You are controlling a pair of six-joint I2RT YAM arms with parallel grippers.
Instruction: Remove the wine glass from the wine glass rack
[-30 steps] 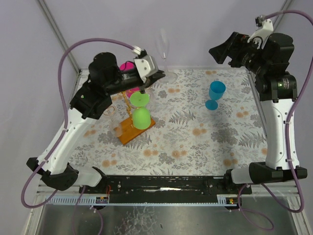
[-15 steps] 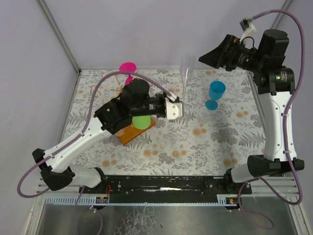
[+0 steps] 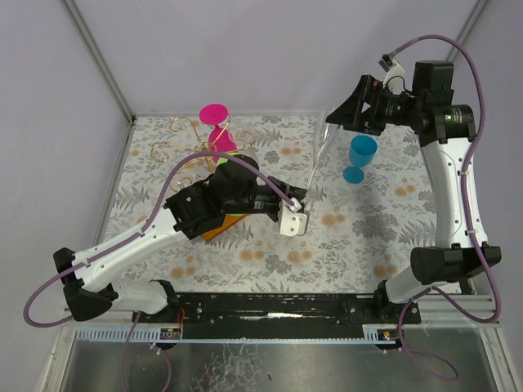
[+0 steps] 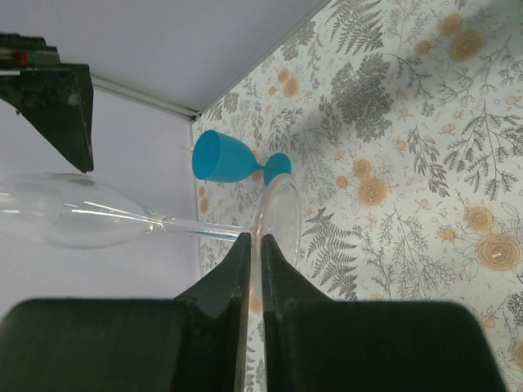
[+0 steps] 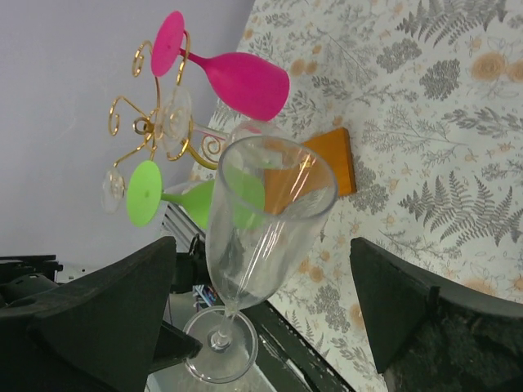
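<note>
Between jaws of the left gripper (image 4: 254, 241) sits the wine glass (image 4: 82, 214) foot.

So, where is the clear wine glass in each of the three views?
Top external: clear wine glass right of centre, just left of the blue goblet.
Left wrist: left side, seen sideways, foot in the left pincer.
Right wrist: centre, rim toward camera.
Shared landmark: floral tablecloth.

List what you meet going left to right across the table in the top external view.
wine glass rack → clear wine glass, its foot pinched in the left claw → blue goblet. The pink glass overlaps the rack, so it is left out.
</note>
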